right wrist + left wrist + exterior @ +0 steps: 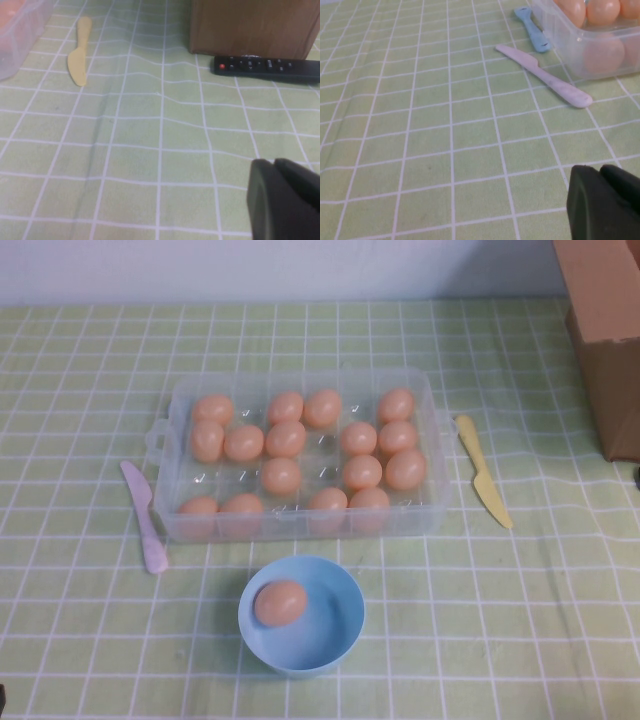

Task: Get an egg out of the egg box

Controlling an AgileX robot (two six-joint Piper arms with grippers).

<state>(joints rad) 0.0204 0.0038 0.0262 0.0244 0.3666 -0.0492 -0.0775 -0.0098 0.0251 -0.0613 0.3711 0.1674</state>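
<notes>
Egg (281, 475) sits in egg box (432, 405), table centre; smooth, light, slippery, maybe fragile, so grip gently across middle. One egg lies in bowl (345, 635) near front edge. Left gripper (605, 200) low near front-left corner, right gripper (285, 197) near front-right corner; both jaws shut, empty.

Evenly and softly lit from above, with faint shadows under the bowl (301, 616) and box (300, 454). Slightly hazy throughout, pale glare on the desk (520, 620) beyond the box. Dark, blurred left hand (604, 204) and right hand (284, 201) at frame corners.
</notes>
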